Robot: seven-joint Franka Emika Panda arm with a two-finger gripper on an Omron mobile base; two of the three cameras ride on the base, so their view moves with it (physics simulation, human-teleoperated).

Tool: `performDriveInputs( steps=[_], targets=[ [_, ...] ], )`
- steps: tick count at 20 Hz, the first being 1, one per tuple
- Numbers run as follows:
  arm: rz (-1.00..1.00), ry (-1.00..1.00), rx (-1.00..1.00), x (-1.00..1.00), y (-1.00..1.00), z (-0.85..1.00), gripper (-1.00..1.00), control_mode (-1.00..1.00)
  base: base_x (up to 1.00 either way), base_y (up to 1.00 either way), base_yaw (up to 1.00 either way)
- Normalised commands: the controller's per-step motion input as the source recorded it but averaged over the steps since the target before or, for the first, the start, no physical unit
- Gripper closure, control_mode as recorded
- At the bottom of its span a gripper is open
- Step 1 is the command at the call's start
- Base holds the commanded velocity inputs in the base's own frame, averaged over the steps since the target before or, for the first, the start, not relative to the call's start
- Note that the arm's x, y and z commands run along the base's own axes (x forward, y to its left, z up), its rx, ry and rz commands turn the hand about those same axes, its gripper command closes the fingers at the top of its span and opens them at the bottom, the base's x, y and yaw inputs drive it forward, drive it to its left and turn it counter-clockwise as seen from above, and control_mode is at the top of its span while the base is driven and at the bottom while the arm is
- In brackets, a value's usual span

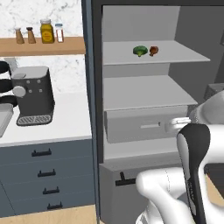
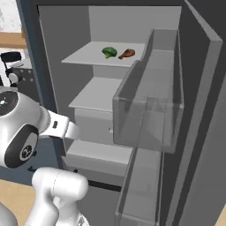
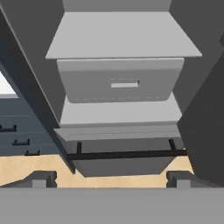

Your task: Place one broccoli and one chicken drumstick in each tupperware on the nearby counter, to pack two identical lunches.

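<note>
One broccoli point(image 1: 139, 50) point(image 2: 109, 52) and one chicken drumstick point(image 1: 153, 50) point(image 2: 126, 54) lie side by side on the upper shelf of an open fridge, the drumstick to the right. In the hand view my gripper point(image 3: 111, 181) is open with nothing between its fingertips point(image 3: 43, 179). It faces the fridge's grey drawer point(image 3: 120, 81), well below that shelf. The white counter point(image 1: 65, 120) runs to the left of the fridge. A light-grey tupperware corner point(image 1: 3, 118) shows at its far left edge.
A dark coffee machine point(image 1: 33, 96) stands on the counter, under a wooden wall shelf point(image 1: 43, 43) with bottles. The fridge door point(image 2: 150, 119) with its clear bins stands open on the right. A bottom drawer with a black bar handle point(image 3: 124, 154) lies low.
</note>
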Motion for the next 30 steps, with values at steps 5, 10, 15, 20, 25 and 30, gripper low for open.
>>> performDriveInputs(
  steps=[5, 10, 15, 20, 25, 30],
  targets=[
    [0.00, 0.00, 0.00, 0.00, 0.00, 0.00, -1.00, 1.00, 0.02, -0.28, -0.10],
    [-0.01, -0.01, 0.00, 0.04, 0.08, 0.00, -1.00, -1.00, 0.13, 0.16, -0.06],
    [-0.05, -0.10, 0.00, 0.28, 0.09, 0.03, -1.00, -1.00, 0.00, 0.00, 0.00],
    [-0.02, -0.27, 0.02, 0.23, 0.00, 0.45, -1.00, -1.00, 0.00, 0.00, 0.00],
    [-0.06, -0.13, 0.09, 0.04, 0.00, 0.52, -1.00, -1.00, 0.00, 0.00, 0.00],
    [-0.12, -0.01, 0.22, 0.08, 0.00, 0.77, -1.00, -1.00, 0.00, 0.00, 0.00]
  ],
)
